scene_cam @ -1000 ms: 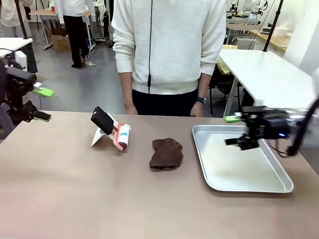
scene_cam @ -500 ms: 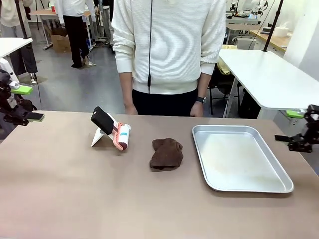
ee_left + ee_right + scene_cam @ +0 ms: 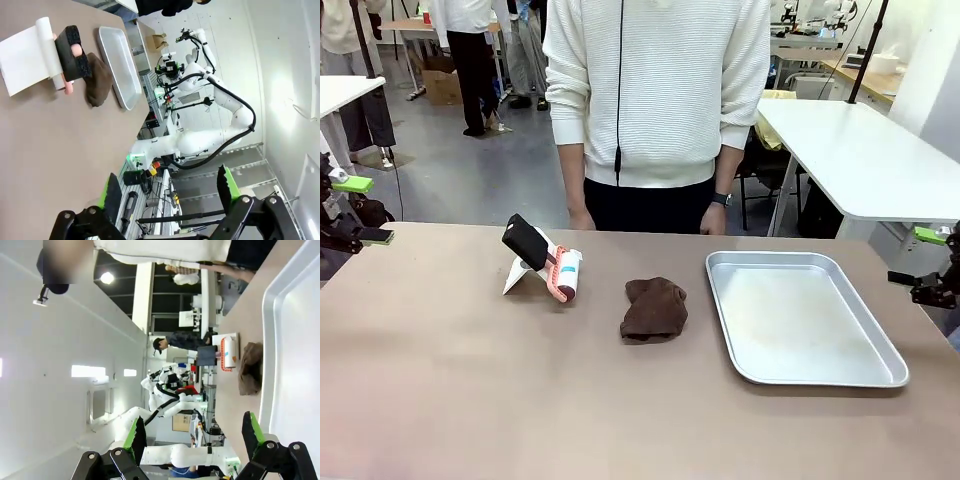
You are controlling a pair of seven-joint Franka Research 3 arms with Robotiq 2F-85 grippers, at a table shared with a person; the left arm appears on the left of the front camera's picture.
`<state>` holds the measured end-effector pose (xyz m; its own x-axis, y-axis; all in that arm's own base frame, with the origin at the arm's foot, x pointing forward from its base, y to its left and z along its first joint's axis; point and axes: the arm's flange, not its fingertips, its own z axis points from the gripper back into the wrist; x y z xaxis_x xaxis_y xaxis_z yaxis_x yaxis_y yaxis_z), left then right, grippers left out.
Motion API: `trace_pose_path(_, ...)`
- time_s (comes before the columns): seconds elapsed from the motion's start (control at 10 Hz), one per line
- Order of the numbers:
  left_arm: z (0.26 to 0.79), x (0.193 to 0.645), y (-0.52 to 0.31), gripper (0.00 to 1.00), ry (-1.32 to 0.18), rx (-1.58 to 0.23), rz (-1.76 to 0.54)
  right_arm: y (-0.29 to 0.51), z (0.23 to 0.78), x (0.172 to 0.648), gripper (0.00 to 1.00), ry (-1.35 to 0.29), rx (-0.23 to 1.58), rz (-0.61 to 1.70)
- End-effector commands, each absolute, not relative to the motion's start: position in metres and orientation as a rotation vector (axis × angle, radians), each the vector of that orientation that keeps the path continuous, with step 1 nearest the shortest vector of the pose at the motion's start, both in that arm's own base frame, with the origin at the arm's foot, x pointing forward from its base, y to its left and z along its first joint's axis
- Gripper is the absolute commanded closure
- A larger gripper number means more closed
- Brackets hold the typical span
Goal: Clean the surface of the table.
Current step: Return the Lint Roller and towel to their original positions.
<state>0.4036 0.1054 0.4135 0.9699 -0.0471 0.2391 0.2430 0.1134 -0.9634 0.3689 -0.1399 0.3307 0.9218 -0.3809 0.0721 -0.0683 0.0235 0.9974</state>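
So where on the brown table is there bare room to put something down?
The table is bare along the whole near edge, and at the left before the lint roller. The crowded band is the far middle: roller, brown cloth and metal tray stand close together.

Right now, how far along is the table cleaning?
The wiping looks done. The brown cloth lies crumpled mid-table, beside the lint roller and the empty metal tray. Nothing is in hand: the left tool and right tool stand open at the table's side edges. Left to do: nothing.
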Motion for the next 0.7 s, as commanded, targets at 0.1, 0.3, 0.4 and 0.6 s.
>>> trace_pose_path(0.1, 0.4164, 0.3993, 0.1030, 0.00, -0.172, -1.463, -0.223, -0.1399, 0.3397, 0.3637, 0.00, -0.327, 1.534, -0.272)
trace_pose_path(0.3, 0.4164, 0.3993, 0.1030, 0.00, -0.172, -1.463, -0.223, -0.1399, 0.3397, 0.3637, 0.00, -0.327, 1.534, -0.272)
trace_pose_path(0.4, 0.4164, 0.3993, 0.1030, 0.00, -0.172, -1.463, -0.223, -0.1399, 0.3397, 0.3637, 0.00, -0.327, 1.534, -0.272)
trace_pose_path(0.6, 0.4164, 0.3993, 0.1030, 0.00, -0.172, -1.463, -0.223, -0.1399, 0.3397, 0.3637, 0.00, -0.327, 1.534, -0.272)
